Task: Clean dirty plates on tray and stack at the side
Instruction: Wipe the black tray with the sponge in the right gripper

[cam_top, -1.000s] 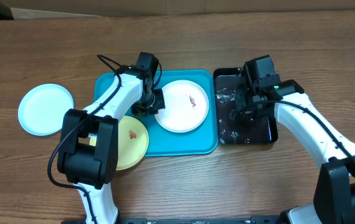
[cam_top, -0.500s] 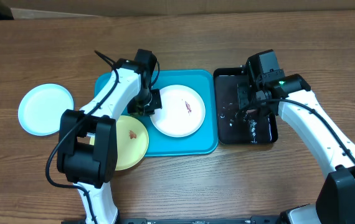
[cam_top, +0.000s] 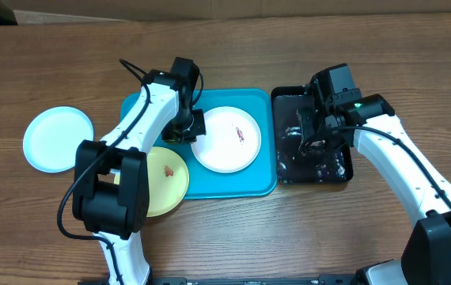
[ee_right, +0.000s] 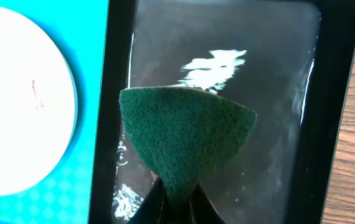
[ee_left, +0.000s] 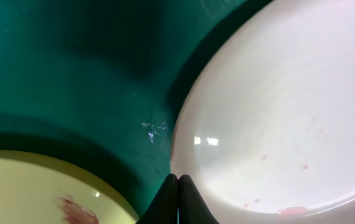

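Step in hand: we judge it to be the scrub of the white plate (cam_top: pixel 227 146), with the sponge not yet on it.
White plate: on the tray (cam_top: pixel 241 186), right of its centre; reddish smear (cam_top: pixel 240 134) uncleaned.
Yellow-green plate (cam_top: pixel 170 186): overhanging the tray's near-left corner, smeared.
Mint-blue plate (cam_top: pixel 58 140): on the table (cam_top: pixel 305 229), well left of the tray.
Left tool (ee_left: pixel 177 198): tips pressed together at the white plate's left rim, nothing seen between them.
Right tool (ee_right: pixel 176 202): pinching the green sponge (ee_right: pixel 187 130) over the black tray (ee_right: pixel 333 93), just right of the tray.
Advice: we would brace the rim, then lay the sponge flat on the smear.
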Robot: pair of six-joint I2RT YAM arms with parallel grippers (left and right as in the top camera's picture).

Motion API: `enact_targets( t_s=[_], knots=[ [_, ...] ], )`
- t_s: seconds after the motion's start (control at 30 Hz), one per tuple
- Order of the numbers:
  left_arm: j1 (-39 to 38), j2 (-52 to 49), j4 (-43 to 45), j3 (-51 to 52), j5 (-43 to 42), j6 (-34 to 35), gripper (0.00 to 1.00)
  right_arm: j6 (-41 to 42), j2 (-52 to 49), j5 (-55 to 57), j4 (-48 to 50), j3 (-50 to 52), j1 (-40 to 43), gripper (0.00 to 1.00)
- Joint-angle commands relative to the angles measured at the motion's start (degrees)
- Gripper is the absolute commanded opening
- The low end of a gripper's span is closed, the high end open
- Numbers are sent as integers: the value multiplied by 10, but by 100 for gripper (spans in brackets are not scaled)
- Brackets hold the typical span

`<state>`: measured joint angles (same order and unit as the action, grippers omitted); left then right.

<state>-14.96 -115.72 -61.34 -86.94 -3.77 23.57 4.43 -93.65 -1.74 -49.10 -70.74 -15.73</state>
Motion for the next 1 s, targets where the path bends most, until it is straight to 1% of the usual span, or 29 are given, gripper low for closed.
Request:
enact_targets(
  t_s=[0.0, 0.13, 0.17, 0.27, 0.33, 0.43, 0.47, 0.57, 0.63, 0.67, 0.7, 0.77, 0.87, 0.9, 0.97],
  knots=[
    [-11, -7, -2, -12, 8, -8, 8, 1, 13, -9, 1, -20, 4, 4],
    [-12, -8, -1, -12, 28, -8, 19, 16, 13, -9, -26, -45, 15, 4],
    [-12, -8, 0, -12, 34, -8, 24, 16, 13, -9, -30, -50, 16, 4],
    [-12, -8, 10, -6, 42, 8, 31, 15, 13, -9, -33, -51, 17, 4],
    [-12, -8, 22, 3, 43, 11, 37, 15, 13, -9, -38, -51, 17, 4],
    [-12, -8, 41, 19, 42, 18, 41, 15, 13, -9, -40, -51, 17, 4],
    [-12, -8, 48, 26, 42, 18, 41, 15, 13, -9, -40, -51, 17, 4],
    [-12, -8, 67, 45, 42, 18, 34, 15, 13, -9, -39, -51, 17, 4],
    [-12, -9, 77, 56, 42, 18, 33, 15, 12, -9, -37, -51, 17, 4],
    [-12, -8, 82, 62, 42, 18, 31, 15, 12, -9, -36, -51, 17, 4],
    [-12, -9, 86, 68, 42, 18, 22, 15, 12, -9, -35, -51, 17, 4],
    [-12, -8, 87, 71, 42, 18, 11, 15, 12, -9, -32, -51, 17, 4],
    [-11, -8, 90, 71, 42, 18, 7, 15, 12, -2, -28, -51, 17, 4],
    [-11, -8, 90, 71, 42, 18, 4, 15, 12, 4, -28, -51, 17, 4],
    [-11, -8, 92, 71, 42, 18, 4, 14, 12, 13, -28, -51, 17, 4]
  ],
)
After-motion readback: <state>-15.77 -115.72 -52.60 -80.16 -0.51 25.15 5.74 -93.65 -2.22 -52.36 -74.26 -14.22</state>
